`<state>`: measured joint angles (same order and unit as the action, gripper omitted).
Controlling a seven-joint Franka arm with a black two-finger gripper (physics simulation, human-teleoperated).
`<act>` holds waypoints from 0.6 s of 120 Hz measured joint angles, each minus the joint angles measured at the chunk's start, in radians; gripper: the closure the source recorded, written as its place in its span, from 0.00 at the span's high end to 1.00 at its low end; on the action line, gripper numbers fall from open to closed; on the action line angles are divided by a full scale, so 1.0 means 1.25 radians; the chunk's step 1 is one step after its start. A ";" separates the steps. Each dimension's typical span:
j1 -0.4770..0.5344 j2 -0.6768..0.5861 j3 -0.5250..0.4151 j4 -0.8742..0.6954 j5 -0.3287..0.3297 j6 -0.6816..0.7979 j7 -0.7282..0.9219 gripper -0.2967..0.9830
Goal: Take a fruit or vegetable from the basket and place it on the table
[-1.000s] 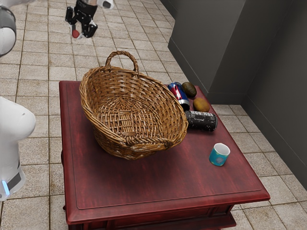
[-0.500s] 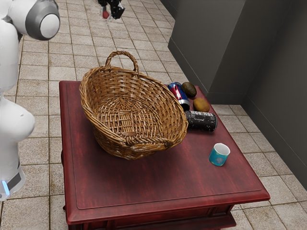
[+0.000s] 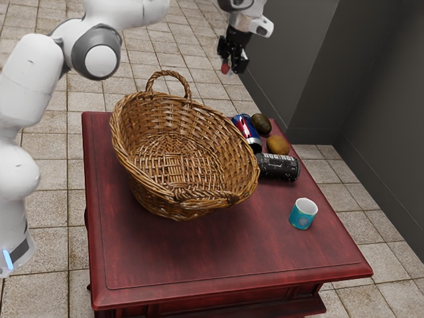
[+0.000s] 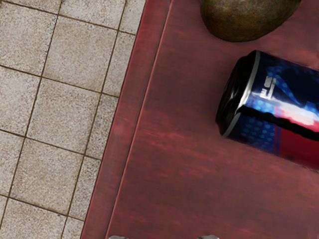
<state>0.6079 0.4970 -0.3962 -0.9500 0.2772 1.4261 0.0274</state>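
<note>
My gripper (image 3: 232, 61) is open in the exterior view, high beyond the table's far edge, with a small red patch by one finger. In the wrist view, the tips of the gripper (image 4: 163, 237) stand wide apart at the lower edge, nothing between them. The wicker basket (image 3: 122, 142) shows a bare woven bottom. Outside it, on the table (image 3: 159, 258), lie a dark brown-green fruit or vegetable (image 3: 261, 124) and a yellow-brown one (image 3: 277, 145). The wrist view catches part of the dark fruit or vegetable (image 4: 249, 19) and the tabletop (image 4: 179, 144).
A blue and red can (image 3: 246, 132) lies between the basket and the dark item; the wrist view has this can (image 4: 279, 107) too. A black can (image 3: 278, 167) lies beside the yellow-brown item. A teal cup (image 3: 303, 214) stands nearer the table's right edge.
My hand has swept toward the exterior view's right, from behind the basket's left side to near the table's far right corner. The basket and the tabletop items have stayed put.
</note>
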 joint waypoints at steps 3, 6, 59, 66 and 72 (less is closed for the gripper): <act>-0.001 0.004 -0.013 0.004 0.000 -0.001 -0.006 0.34; -0.002 0.006 -0.021 0.006 0.000 -0.002 -0.012 0.34; -0.002 -0.007 -0.065 0.008 0.004 -0.061 -0.086 0.72; -0.006 -0.010 -0.066 0.008 0.014 -0.065 -0.092 0.74; -0.007 -0.016 -0.066 0.007 0.024 -0.071 -0.096 0.75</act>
<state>0.5993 0.4770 -0.4788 -0.9415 0.3072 1.3377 -0.0932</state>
